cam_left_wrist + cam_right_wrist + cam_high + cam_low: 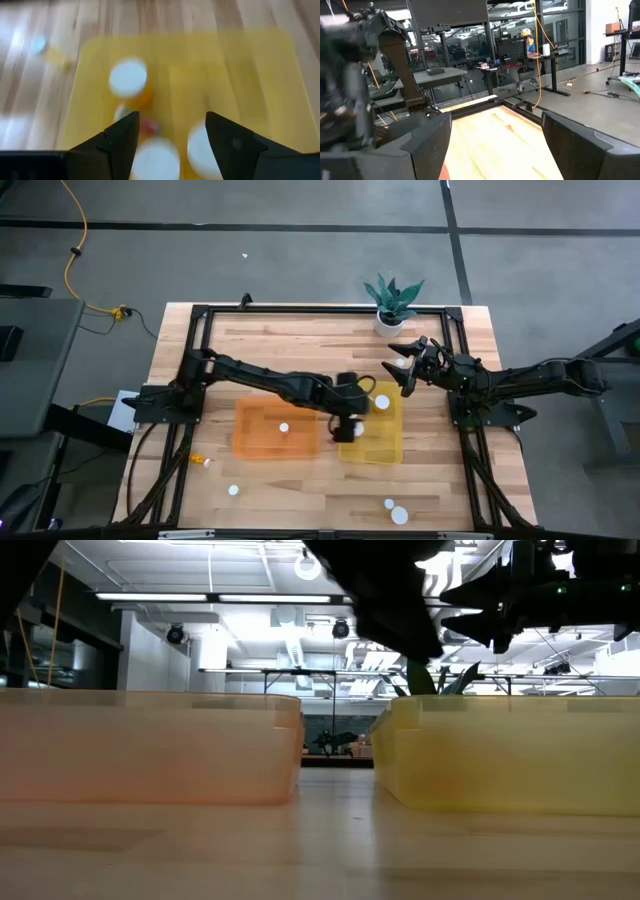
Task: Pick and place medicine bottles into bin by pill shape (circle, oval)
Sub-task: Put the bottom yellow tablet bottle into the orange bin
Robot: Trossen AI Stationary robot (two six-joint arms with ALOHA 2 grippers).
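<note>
The left gripper hung over the left edge of the yellow bin, fingers spread and holding nothing. Straight below it, in the left wrist view, three bottles stood upright in that bin, white caps up, so their long axes pointed at the camera; one cap sat just by the inner face of one finger. One capped bottle lay in the orange bin, to the left. Loose bottles remained on the near table: one on its side at near left, caps at near right. The right gripper hovered high at the far right near the plant, fingers spread, empty. The left arm looked nearer the near-left bottle.
</note>
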